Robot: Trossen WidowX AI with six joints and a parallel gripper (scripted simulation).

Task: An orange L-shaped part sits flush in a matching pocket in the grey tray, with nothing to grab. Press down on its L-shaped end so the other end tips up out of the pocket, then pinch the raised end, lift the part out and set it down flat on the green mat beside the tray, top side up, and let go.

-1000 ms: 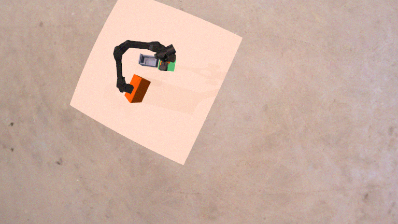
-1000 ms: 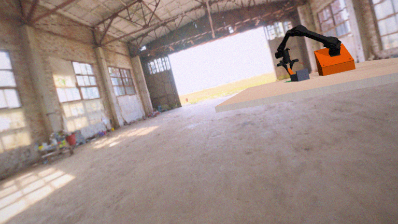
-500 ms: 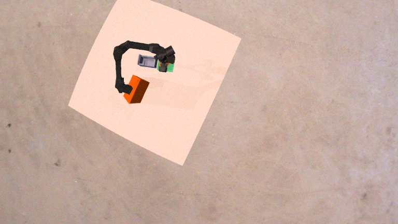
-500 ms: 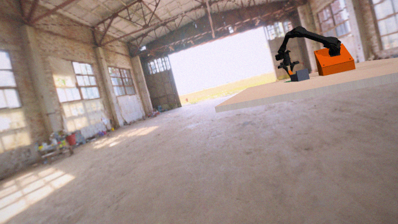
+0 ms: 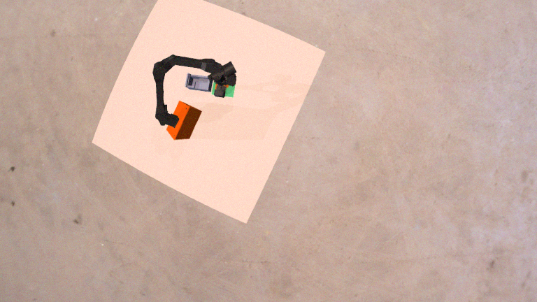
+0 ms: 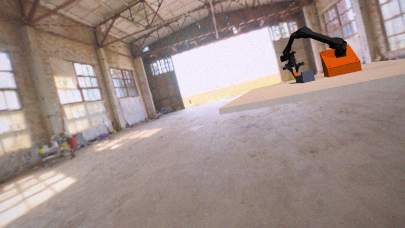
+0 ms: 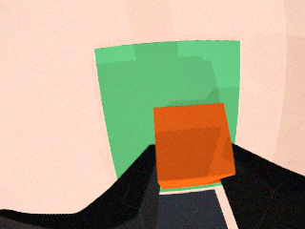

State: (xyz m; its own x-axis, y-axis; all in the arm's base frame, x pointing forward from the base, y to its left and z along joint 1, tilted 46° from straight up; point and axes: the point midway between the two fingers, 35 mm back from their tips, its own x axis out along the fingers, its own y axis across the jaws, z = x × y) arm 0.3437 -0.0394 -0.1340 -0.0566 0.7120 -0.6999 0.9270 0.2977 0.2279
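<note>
The orange part [image 6: 295,74] [image 7: 193,153] is held at one end between the fingers of my gripper [image 7: 186,149]. It hangs steeply tilted in the exterior view, above the tray-side part of the green mat [image 5: 229,92] [image 7: 138,95]. Its lower end is close to the mat; whether it touches is too small to tell. In the wrist view the part's end face covers the mat's lower right area. The grey tray [image 5: 202,84] [image 6: 307,76] [image 7: 186,210] stands beside the mat, its pocket empty. The gripper is shut on the part. The part is mostly hidden under the arm in the top view.
The orange base block [image 5: 194,122] [image 6: 343,67] carries the arm [image 5: 159,93] [image 6: 319,36], which reaches around the tray to the mat. The pale table top [image 5: 237,164] [image 6: 259,97] extends around them. The tray wall is close to the held part.
</note>
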